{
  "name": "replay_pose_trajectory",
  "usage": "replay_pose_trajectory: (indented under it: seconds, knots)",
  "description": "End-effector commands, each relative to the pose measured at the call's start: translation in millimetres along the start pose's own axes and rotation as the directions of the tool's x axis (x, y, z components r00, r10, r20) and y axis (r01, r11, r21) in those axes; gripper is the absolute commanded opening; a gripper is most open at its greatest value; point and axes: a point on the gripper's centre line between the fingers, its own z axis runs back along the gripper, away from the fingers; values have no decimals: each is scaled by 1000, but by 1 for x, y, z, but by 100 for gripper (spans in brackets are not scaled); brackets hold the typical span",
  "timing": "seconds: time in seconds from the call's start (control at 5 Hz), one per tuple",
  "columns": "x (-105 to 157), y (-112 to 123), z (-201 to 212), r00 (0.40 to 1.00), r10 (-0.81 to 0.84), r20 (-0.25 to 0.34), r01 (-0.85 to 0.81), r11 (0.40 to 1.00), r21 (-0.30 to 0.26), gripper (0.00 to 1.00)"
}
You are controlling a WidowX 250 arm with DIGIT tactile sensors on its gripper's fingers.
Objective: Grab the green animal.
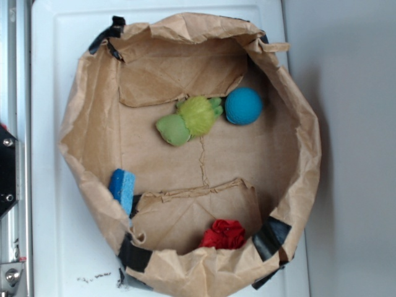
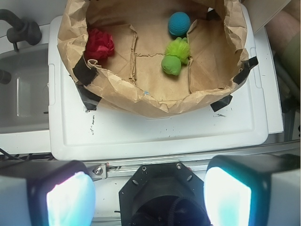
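The green animal (image 1: 189, 119) lies on the floor of a brown paper bag (image 1: 86, 161), fuzzy lime body with a smooth pale head, close to a teal-blue ball (image 1: 243, 106). From the wrist camera the green animal (image 2: 175, 56) sits far ahead inside the bag (image 2: 141, 96). My gripper (image 2: 148, 197) is open, its two pads (image 2: 70, 200) wide apart at the bottom of the wrist view, well outside the bag and over the robot's base. Nothing is between them. The gripper does not show in the exterior view.
A red cloth lump (image 1: 224, 234) and a blue sponge (image 1: 122, 189) also lie in the bag, against its crumpled walls. The bag stands on a white tray (image 2: 155, 132). A metal rail (image 1: 12, 74) runs along the left.
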Motion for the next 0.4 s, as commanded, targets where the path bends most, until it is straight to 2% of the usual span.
replay_pose_trajectory:
  seconds: [0.0, 0.2]
  knots:
    - [0, 0, 0, 1000, 0, 0, 0, 1000, 0, 100]
    - [49, 5, -9, 997, 80, 16, -80, 997, 14, 100]
